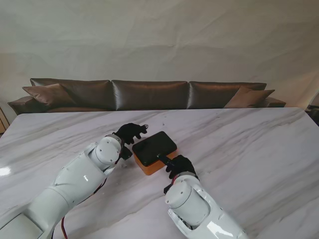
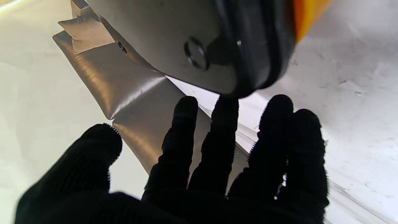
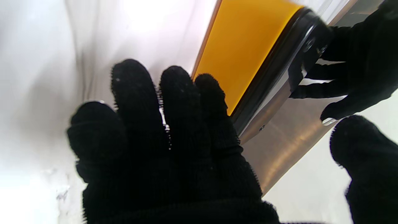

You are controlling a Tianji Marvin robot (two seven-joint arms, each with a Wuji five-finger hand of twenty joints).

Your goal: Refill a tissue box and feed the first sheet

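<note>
Marble table, white with grey veining. Tissue box near the middle of it, orange body with a glossy black lid on top, turned at an angle so one corner points toward me. Left hand, black-gloved, sits at the box's far-left end; in the left wrist view its fingers are spread and fairly straight, the middle fingertip right at the black lid's rounded corner, thumb held wide apart. Nothing is closed in that hand; whether the fingertip actually presses the lid I cannot tell. Right hand, also black-gloved, lies at the near-right corner of the box, one finger reaching onto the lid's near edge in the stand's view. In the right wrist view its fingers are extended side by side against the orange side wall, thumb well apart, gripping nothing. Both hands flank the box from opposite ends. Beyond the table's far edge stands a long brown leather sofa with cushions at each end, against a pale wall. No loose tissue visible.
</note>
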